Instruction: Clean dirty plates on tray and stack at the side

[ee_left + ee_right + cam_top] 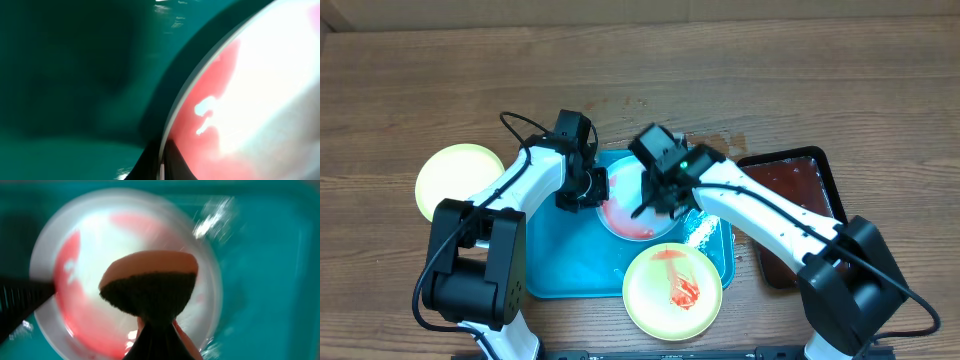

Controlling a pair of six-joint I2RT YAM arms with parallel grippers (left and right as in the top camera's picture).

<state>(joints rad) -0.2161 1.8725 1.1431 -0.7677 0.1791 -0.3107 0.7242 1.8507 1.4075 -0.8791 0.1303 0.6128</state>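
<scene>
From above, the white plate (625, 222) lies in the far half of the tray (560, 260). It has a red smear along its near side. The right arm leans over it and hides its right part.

The left claw (592, 187) is at the plate's left rim. The left wrist camera is so close that it shows only the rim, red sauce, teal tray floor and a dark bit at the bottom. I cannot tell if this claw is pinching the rim.

The right claw (658, 200) hangs over the plate. From above you cannot see what it holds. The right wrist camera shows it: a sponge (150, 275), orange-brown on top and dark below, pinched between the fingers. It hides the plate's middle. That view also shows a dark finger (20, 297) touching the plate's left rim.

A dirty green plate (672, 265) sits over the tray's near right rim. A clean green plate (455, 180) lies on the table (420, 80), left of the tray. A dark tray (800, 180) of reddish liquid sits just right of the tray.
</scene>
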